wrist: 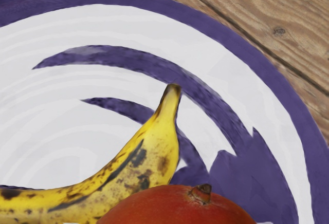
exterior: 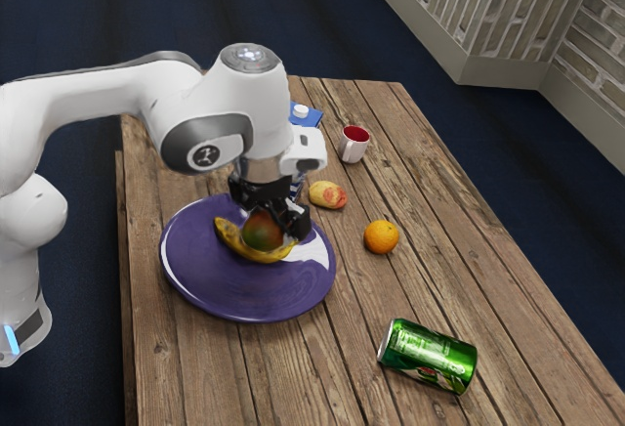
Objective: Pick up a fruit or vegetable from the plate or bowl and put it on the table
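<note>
My gripper (exterior: 270,213) is low over the purple plate (exterior: 195,275), its black fingers standing apart around the upper part of a red-green mango (exterior: 262,233). The fingers look open; contact on both sides of the fruit is not visible. A yellow banana (exterior: 232,237) lies on the plate beside and partly behind the mango. In the wrist view the mango (wrist: 172,207) is at the lower edge, just under my hand, next to the spotted banana (wrist: 154,149) on the purple and white plate (wrist: 236,44).
On the wooden table (exterior: 342,299), toward the exterior view's right of the plate, are an orange (exterior: 381,237), a yellow-red fruit (exterior: 327,194) and a green can (exterior: 428,355). Farther back stand a white mug with red inside (exterior: 354,145) and a blue item (exterior: 308,115).
</note>
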Robot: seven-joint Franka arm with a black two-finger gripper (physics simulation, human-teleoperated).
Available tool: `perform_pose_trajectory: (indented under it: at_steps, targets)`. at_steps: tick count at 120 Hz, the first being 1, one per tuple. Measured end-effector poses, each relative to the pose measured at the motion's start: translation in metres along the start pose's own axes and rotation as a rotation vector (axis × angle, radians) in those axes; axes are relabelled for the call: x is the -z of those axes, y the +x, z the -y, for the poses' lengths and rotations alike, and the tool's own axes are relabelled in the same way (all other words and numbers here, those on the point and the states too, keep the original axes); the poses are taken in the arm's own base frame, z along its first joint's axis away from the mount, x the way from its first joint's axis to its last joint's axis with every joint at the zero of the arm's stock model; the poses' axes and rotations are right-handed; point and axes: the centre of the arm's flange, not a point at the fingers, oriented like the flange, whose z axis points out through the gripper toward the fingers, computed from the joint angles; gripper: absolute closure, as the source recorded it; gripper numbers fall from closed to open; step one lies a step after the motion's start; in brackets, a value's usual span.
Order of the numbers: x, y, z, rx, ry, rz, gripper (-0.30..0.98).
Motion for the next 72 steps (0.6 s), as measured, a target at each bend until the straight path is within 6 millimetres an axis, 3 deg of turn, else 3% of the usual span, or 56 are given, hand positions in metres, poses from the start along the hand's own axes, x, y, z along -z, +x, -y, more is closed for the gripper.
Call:
perform_pose_trajectory:
  at_steps: [14,29,42,60,72]
  targets:
    - [0.020,0.035,-0.031,-0.039,0.002,-0.019,0.27]
    - [0.017,0.072,-0.069,-0.092,0.022,-0.003,0.28]
    - [-0.001,0.106,-0.107,-0.145,0.037,0.024,0.28]
    - [-0.039,0.157,-0.142,-0.197,0.043,0.069,0.28]
    - [-0.066,0.176,-0.168,-0.243,0.032,0.100,0.28]
